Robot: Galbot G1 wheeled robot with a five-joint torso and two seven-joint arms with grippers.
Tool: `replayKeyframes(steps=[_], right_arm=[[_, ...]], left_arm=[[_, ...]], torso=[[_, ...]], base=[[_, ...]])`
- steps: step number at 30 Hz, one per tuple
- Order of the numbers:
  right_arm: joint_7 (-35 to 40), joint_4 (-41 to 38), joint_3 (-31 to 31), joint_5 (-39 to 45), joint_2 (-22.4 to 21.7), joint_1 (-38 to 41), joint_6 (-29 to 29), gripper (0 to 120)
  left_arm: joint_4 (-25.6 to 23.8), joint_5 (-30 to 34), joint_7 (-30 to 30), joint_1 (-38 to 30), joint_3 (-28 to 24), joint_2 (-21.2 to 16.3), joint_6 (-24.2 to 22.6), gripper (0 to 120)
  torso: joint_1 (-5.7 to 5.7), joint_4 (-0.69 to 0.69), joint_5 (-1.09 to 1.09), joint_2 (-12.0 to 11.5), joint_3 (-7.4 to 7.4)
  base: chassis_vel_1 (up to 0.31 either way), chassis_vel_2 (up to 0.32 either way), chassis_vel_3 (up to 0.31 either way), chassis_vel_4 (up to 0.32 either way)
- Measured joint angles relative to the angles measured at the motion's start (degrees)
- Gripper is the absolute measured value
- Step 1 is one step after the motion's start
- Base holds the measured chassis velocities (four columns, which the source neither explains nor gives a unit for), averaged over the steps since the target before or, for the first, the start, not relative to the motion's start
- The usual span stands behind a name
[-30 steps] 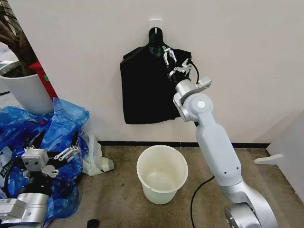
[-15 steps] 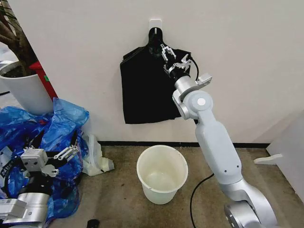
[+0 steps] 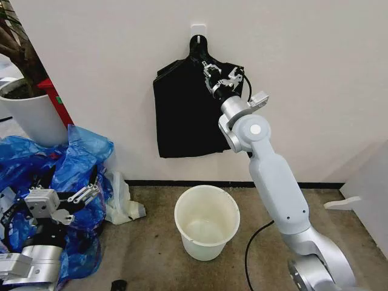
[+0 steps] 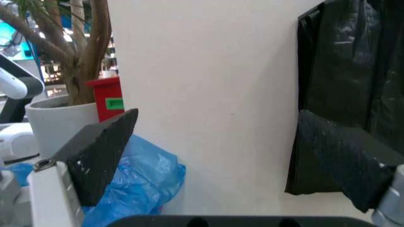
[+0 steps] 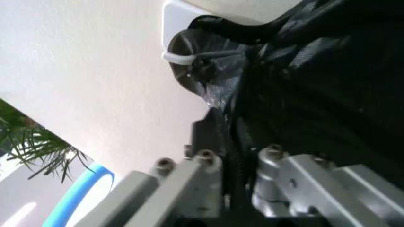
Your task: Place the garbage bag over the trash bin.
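Observation:
A flat black bundle hangs on the wall by its narrow neck from a white hook. I cannot tell the single garbage bag apart from this bundle. My right gripper is raised against the bundle's upper right, just below the neck, with its fingers closed. In the right wrist view the gripper sits right on the wrinkled black film under the hook. The cream-white trash bin stands upright and empty on the floor below. My left gripper waits open, low at the left.
A heap of blue plastic bags lies at the left by a large white plant pot and a red box. A crumpled white bag lies left of the bin. A black cable runs along the floor by my right arm.
My right gripper has crept up and to the left along the bundle's top, closer to the neck and hook. The left arm has barely shifted.

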State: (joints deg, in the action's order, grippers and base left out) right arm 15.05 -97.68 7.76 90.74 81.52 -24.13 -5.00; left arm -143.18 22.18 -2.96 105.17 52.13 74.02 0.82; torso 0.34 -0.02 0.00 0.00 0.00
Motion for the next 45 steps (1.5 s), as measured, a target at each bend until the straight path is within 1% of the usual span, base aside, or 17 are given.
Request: replayKeyframes(steps=[13,27,45], right_arm=[[0.0,-1.3,-0.9,-0.2,-1.3,-1.3,0.2,0],[-0.4,-5.6,-0.9,-0.5,-3.8,-7.8,-0.3,0],[-2.4,-10.5,-0.7,-3.2,-5.5,-16.6,-1.4,0]], left_arm=[[-0.1,0.2,0.0,0.0,0.2,0.0,0.2,100],[0.1,0.4,0.1,-0.3,0.2,-0.1,0.7,100],[0.5,0.3,0.3,-0.3,0.2,0.0,1.3,100]], torso=[[0.0,0.0,0.0,0.0,0.0],[0.0,0.0,0.0,0.0,0.0],[0.0,0.0,0.0,0.0,0.0]], base=[[0.0,0.0,0.0,0.0],[0.0,0.0,0.0,0.0],[0.0,0.0,0.0,0.0]])
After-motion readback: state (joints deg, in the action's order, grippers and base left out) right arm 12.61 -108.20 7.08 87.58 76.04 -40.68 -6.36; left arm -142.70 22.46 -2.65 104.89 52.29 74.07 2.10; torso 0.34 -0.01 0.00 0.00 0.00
